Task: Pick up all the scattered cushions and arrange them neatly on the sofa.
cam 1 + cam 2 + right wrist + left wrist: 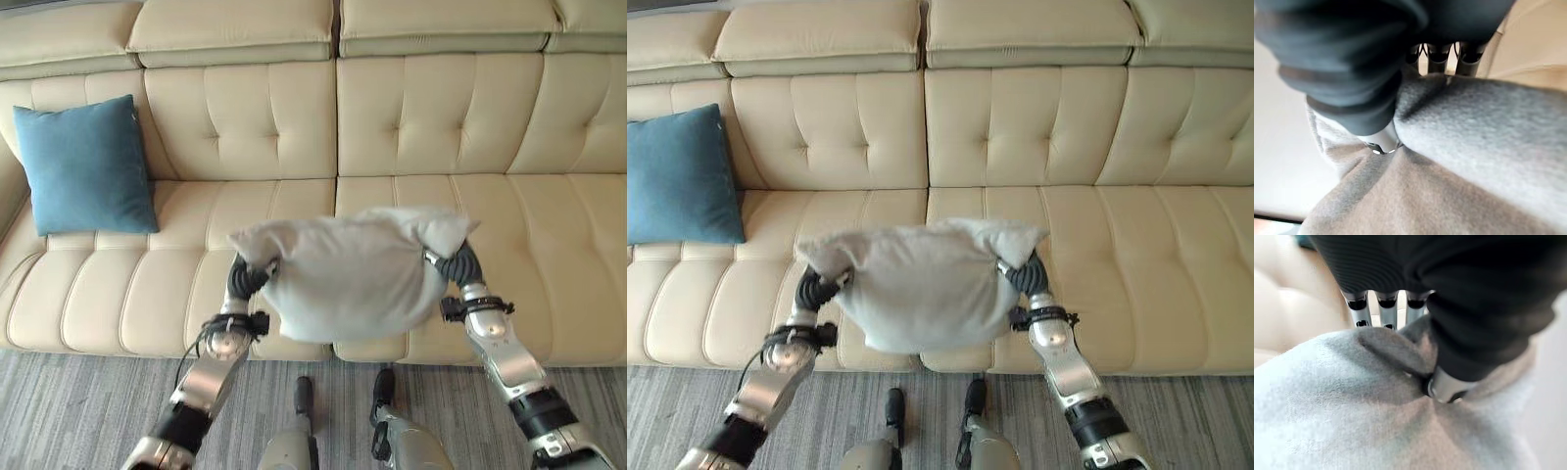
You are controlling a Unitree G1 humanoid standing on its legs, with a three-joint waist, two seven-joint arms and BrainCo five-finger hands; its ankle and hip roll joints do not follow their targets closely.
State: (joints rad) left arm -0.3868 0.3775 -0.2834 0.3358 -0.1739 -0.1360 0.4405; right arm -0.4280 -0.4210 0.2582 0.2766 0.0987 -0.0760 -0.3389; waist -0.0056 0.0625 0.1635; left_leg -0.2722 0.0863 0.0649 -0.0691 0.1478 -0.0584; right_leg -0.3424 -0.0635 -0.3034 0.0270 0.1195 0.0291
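Gripping the grey cushion (353,274) between left hand (247,277) and right hand (453,262) above sofa (549,245), blue cushion (86,164) on it.

arms: silver-grey metal
wrist covers: dark, ribbed
fingers (1362,309): silver, seemingly dark-jointed
left hand (1449,308): mostly dark cover

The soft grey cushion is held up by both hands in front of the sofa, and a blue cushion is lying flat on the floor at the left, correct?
Not quite. The left eye view shows the blue cushion propped against the cream tufted sofa's backrest, not on the floor. The rest holds.
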